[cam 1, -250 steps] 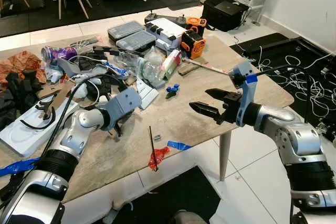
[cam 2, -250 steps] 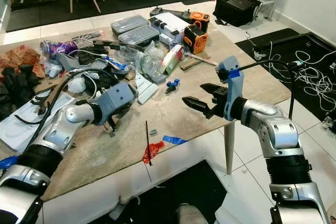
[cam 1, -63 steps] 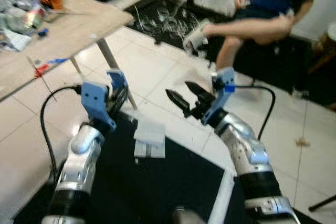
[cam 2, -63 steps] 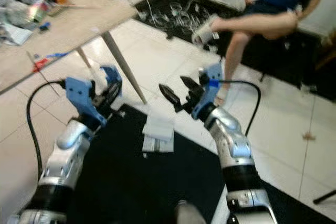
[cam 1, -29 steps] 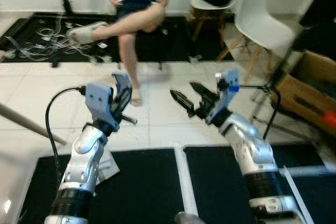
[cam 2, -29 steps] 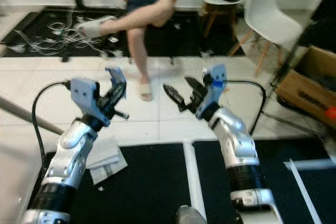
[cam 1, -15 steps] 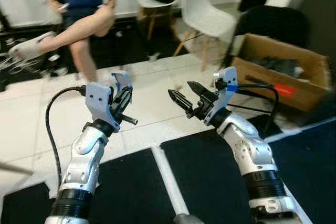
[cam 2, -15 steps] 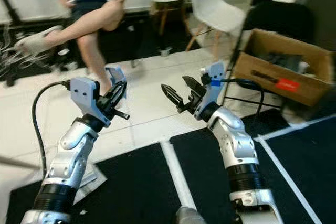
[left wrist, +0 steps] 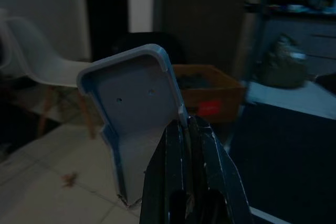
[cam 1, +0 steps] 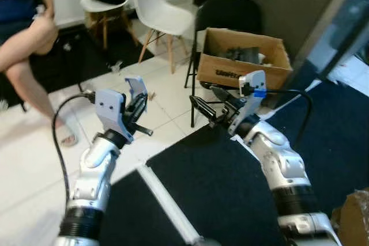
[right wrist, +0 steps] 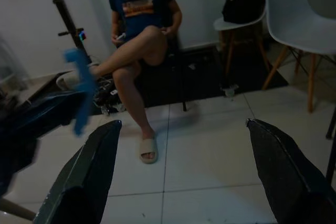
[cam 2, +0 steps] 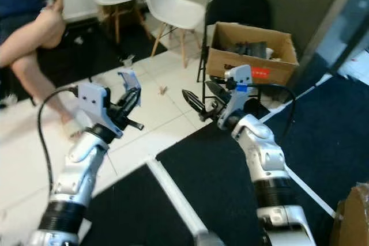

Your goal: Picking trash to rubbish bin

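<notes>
Ahead to the far right, an open cardboard box [cam 1: 242, 59] with dark print on its near side and a red label [cam 2: 259, 73], both too blurred to read; long axis running left to right, opening upward, dark contents hard to make out. Standing on the seat of a black chair [cam 1: 228, 18]. Left hand [cam 1: 140, 108] raised at left, fingers pressed together, clenched on something thin; what it is cannot be made out. Right hand [cam 1: 206, 103] raised at centre, fingers spread apart, released, pointing left. Far left, a seated person [cam 1: 26, 21], cut off by the frame edge, legs crossed. Beside that, white chairs [cam 1: 158, 10] on white tile floor [cam 1: 34, 165]. Black mat [cam 1: 230, 194] underfoot.
</notes>
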{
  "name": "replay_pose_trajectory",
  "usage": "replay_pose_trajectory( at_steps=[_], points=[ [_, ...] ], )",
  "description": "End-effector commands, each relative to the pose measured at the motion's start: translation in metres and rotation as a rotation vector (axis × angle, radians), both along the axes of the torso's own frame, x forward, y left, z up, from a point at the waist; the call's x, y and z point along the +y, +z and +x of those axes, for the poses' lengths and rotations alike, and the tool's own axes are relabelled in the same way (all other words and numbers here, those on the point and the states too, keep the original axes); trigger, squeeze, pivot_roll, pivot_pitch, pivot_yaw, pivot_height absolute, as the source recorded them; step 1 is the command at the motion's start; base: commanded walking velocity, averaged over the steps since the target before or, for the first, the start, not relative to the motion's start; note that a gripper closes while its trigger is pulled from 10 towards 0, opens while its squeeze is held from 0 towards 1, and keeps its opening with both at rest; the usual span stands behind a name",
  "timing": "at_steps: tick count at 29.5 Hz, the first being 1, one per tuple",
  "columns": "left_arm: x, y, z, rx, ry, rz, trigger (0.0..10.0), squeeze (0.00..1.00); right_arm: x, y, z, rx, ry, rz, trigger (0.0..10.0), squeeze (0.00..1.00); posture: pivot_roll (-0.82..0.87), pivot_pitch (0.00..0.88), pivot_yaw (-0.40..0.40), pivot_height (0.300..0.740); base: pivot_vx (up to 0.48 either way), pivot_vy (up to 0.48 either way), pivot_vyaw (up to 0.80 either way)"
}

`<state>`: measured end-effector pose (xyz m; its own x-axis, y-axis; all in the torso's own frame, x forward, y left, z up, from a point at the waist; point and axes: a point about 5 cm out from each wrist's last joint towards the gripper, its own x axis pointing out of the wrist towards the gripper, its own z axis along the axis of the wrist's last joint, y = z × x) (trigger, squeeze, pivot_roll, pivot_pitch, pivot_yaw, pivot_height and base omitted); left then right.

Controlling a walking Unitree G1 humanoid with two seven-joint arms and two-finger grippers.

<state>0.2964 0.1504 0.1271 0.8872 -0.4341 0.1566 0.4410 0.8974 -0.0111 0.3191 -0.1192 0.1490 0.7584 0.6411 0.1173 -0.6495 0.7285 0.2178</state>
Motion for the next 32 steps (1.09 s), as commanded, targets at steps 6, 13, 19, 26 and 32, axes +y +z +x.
replay_pose_trajectory(
  at_steps=[6, 13, 19, 26, 32],
  points=[
    [-0.001, -0.002, 0.0, 0.017, -0.011, -0.002, 10.0, 0.0, -0.004, -0.003, 0.0, 0.017, -0.013, -0.003, 10.0, 0.0, 0.04, 0.0, -0.025, 0.74, 0.0, 0.0, -0.8],
    [-0.001, -0.002, 0.0, 0.012, -0.024, -0.004, 10.0, 0.0, -0.004, -0.003, 0.0, 0.017, -0.011, -0.003, 10.0, 0.0, 0.04, 0.0, -0.025, 0.74, 0.0, 0.0, -0.8],
    [-0.001, -0.001, 0.0, 0.009, -0.027, -0.005, 10.0, 0.0, -0.004, -0.003, 0.0, 0.017, -0.01, -0.003, 10.0, 0.0, 0.04, 0.0, -0.025, 0.74, 0.0, 0.0, -0.8],
    [-0.001, -0.001, 0.0, 0.009, -0.029, -0.005, 10.0, 0.0, -0.004, -0.002, 0.0, 0.014, -0.007, 0.001, 10.0, 0.0, 0.04, 0.0, -0.025, 0.74, 0.0, 0.0, -0.8],
    [-0.001, -0.001, 0.0, 0.008, -0.028, -0.005, 10.0, 0.0, 0.0, 0.004, -0.01, -0.062, 0.122, 0.029, 10.0, 0.0, 0.04, 0.0, -0.027, 0.74, 0.0, 0.0, -0.8]
  ],
)
